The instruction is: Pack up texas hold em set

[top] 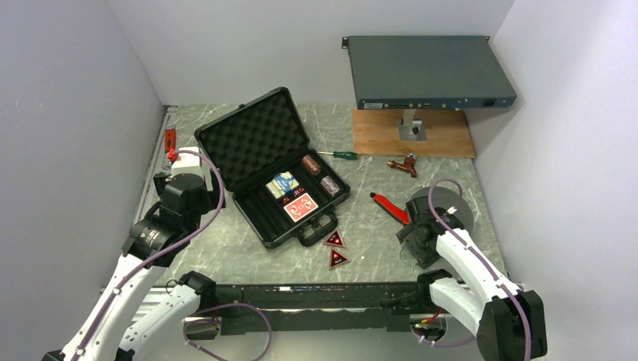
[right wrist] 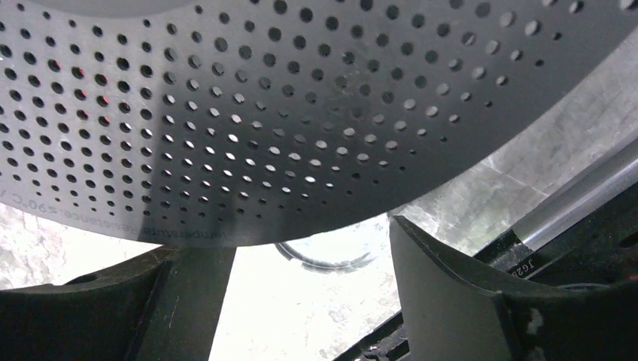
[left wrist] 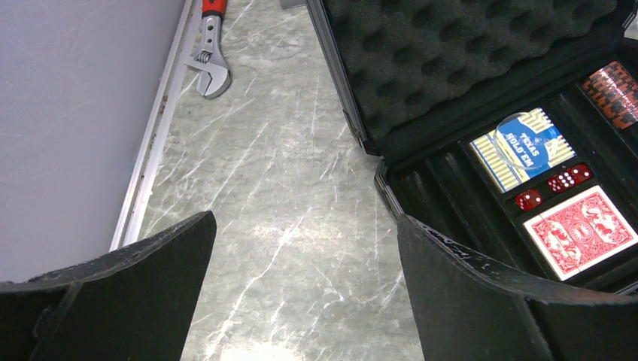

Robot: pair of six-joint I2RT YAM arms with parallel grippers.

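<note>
**Case open, two tokens out on the counter**

The left fingers (left wrist: 150, 278) stand wide apart with nothing between them, over bare counter (left wrist: 286, 195) just left of the case (left wrist: 451, 60). The right fingers (right wrist: 451, 286) are parted too and grip nothing. A perforated disc (right wrist: 301, 113) fills the view just past their tips, and whether a tip touches its rim cannot be told. In the top view that disc sits well right of the case.

The case lies open on the counter, foam lid up and its handle (top: 316, 229) toward the arms. In its tray are a blue deck (left wrist: 519, 147), a red deck (left wrist: 579, 233) nearer the handle, red dice (left wrist: 569, 178) between the two, and chip rolls (top: 311, 164) along the right side. Two triangular tokens (top: 335, 239) lie on the counter just outside the case, right of the handle.

A wrench (left wrist: 209, 56) lies left of the case by the wall. A screwdriver (top: 338, 155) and pliers (top: 387, 204) lie to its right. Farther back on that side, a grey box (top: 425, 71) stands over a wooden board (top: 376, 135).
</note>
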